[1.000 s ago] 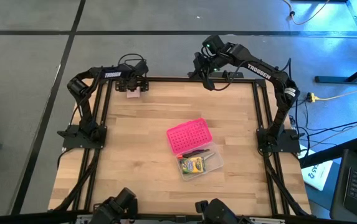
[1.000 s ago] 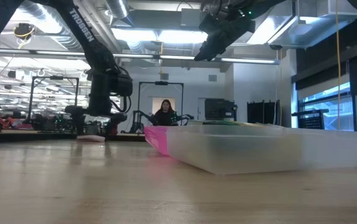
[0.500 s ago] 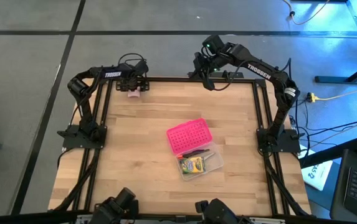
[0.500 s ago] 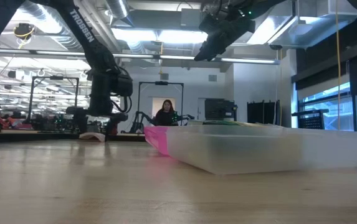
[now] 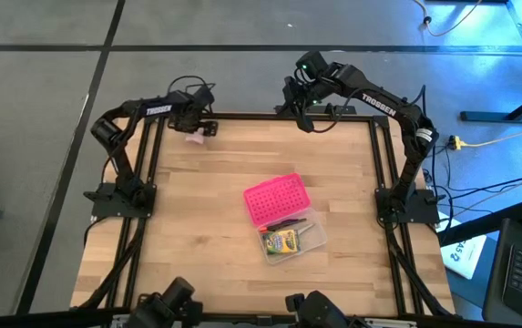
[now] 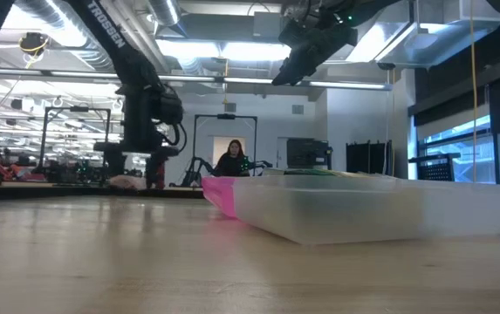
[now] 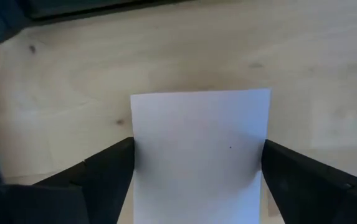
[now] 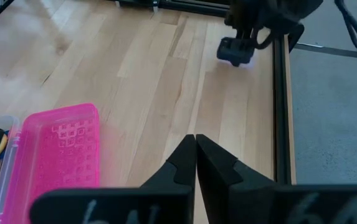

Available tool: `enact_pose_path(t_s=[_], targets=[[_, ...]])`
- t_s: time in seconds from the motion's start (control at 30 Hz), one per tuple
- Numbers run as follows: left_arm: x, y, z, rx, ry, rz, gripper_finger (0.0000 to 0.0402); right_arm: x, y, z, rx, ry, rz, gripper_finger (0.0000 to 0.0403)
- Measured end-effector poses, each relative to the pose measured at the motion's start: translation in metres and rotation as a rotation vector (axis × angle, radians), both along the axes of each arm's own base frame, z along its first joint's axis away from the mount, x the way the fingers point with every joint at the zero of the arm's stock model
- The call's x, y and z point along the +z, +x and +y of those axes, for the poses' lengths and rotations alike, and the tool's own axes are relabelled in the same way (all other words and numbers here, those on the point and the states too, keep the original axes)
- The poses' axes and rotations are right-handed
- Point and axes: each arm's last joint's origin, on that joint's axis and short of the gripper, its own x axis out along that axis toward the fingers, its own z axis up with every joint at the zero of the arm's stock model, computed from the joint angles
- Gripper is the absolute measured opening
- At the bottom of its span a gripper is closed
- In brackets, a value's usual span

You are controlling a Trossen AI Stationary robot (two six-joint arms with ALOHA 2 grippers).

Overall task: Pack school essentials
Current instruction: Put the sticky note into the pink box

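Since the earlier frame, the left hand (image 5: 196,133) has shifted slightly at the worktop's (image 5: 197,219) far corner. Its fingers (image 7: 106,174) clasp the pink sticky-note pad (image 7: 200,152) on both sides. The crayon box (image 5: 282,242) lies in the clear case (image 5: 312,239), well apart from this hand. The right hand (image 8: 195,144) hangs clenched above the far edge, empty.

pink perforated lid (image 5: 275,199), green-yellow crayon box (image 5: 281,242)
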Motion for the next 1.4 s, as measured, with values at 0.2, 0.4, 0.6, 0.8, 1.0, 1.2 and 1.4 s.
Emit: enact_pose_path(t_s=[0.2,0.4,0.6,0.8,1.0,1.2,1.4], targets=[[0.018,0.002,-0.014,-0.1,-0.002,0.012,0.0325,0.0,0.0,0.0,0.001,0.0,0.0,0.0016],[0.037,0.01,-0.035,-0.209,-0.013,-0.027,0.0325,0.0,0.0,0.0,0.001,0.0,0.0,0.0016],[0.058,0.022,-0.06,-0.282,0.033,-0.07,0.0324,0.0,0.0,0.0,0.001,0.0,0.0,0.0016],[0.074,0.035,-0.087,-0.315,0.063,-0.124,0.0324,0.0,0.001,0.002,-0.035,0.053,0.012,0.0016],[0.081,0.052,-0.119,-0.37,0.068,-0.169,0.0324,-0.008,-0.005,0.014,-0.019,0.146,0.138,0.0016],[0.085,0.073,-0.15,-0.429,0.084,-0.245,0.0324,-0.01,-0.017,0.024,0.048,0.172,0.224,0.0016],[0.09,0.094,-0.177,-0.495,0.127,-0.374,0.0324,0.007,-0.031,0.041,0.12,0.139,0.23,0.0016]])
